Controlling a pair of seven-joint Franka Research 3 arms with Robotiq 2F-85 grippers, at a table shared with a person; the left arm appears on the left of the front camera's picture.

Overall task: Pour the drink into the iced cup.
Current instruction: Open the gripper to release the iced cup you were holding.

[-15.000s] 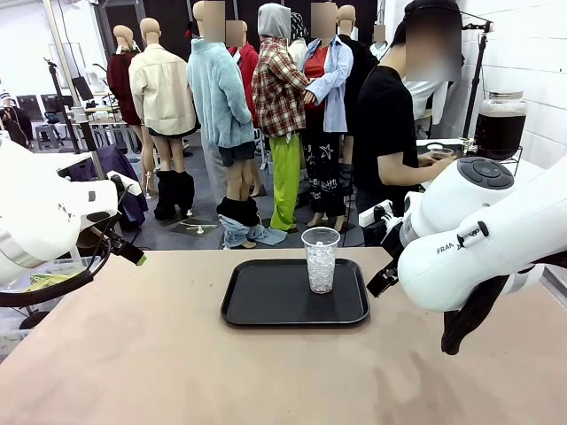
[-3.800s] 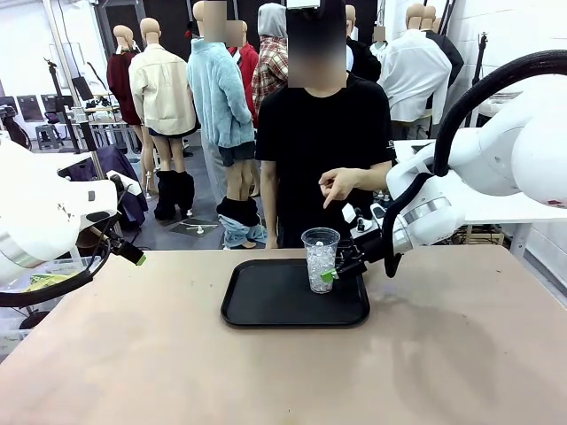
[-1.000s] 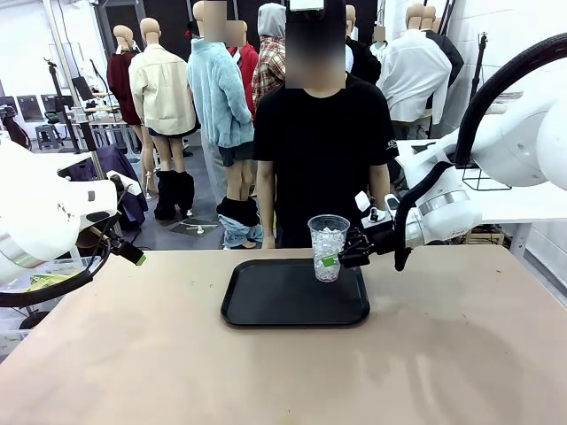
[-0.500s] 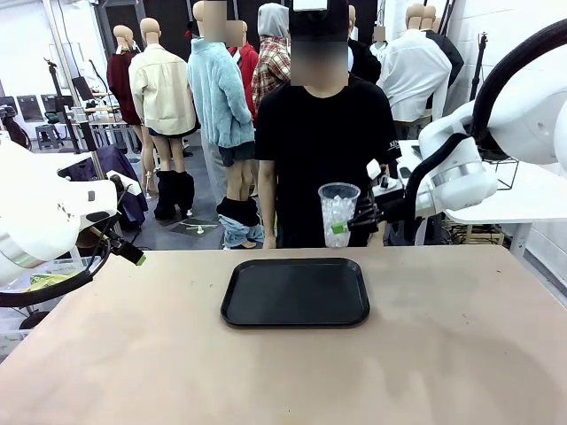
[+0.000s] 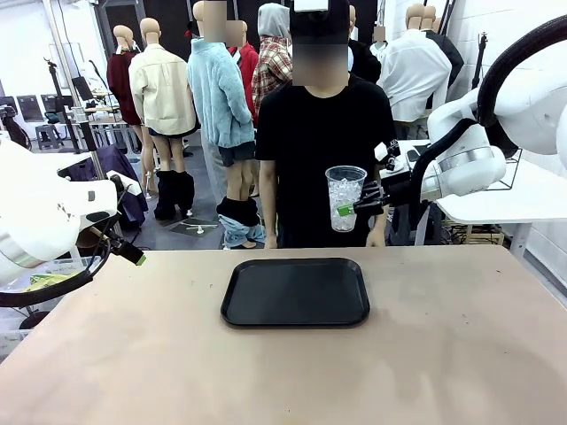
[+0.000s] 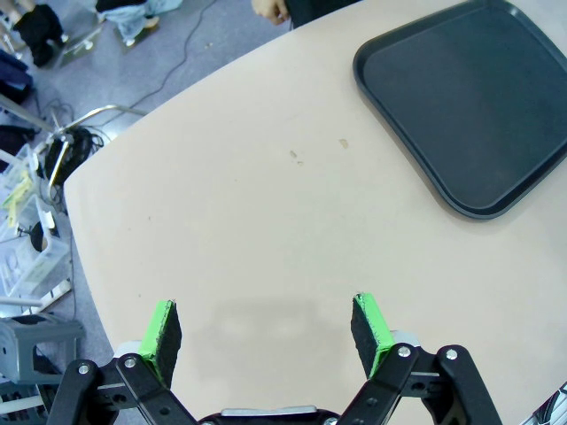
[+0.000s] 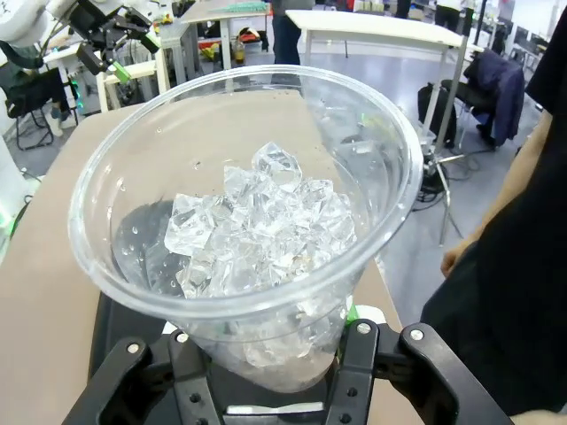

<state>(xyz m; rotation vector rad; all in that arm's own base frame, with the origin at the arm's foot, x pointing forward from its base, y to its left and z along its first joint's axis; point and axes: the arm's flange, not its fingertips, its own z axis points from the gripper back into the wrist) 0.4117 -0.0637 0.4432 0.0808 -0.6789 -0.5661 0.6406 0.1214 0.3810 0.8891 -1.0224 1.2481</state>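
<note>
A clear plastic iced cup (image 5: 345,198) nearly full of ice cubes hangs upright in the air, above and beyond the far right edge of the black tray (image 5: 295,291). My right gripper (image 5: 352,208) is shut on its lower part, coming in from the right. In the right wrist view the iced cup (image 7: 248,230) sits between the gripper's fingers (image 7: 365,355), its open mouth toward the camera. My left gripper (image 6: 266,328) hovers open over bare tabletop at the left, holding nothing. The drink is out of view.
A person in a black shirt (image 5: 323,142) stands right behind the far table edge, close to the raised cup, arms down. The tray (image 6: 478,106) lies bare at mid-table. A white table (image 5: 496,199) stands at the back right.
My right gripper has carried the iced cup up off the tray and toward the far right. The tray is now bare. The left arm has not moved.
</note>
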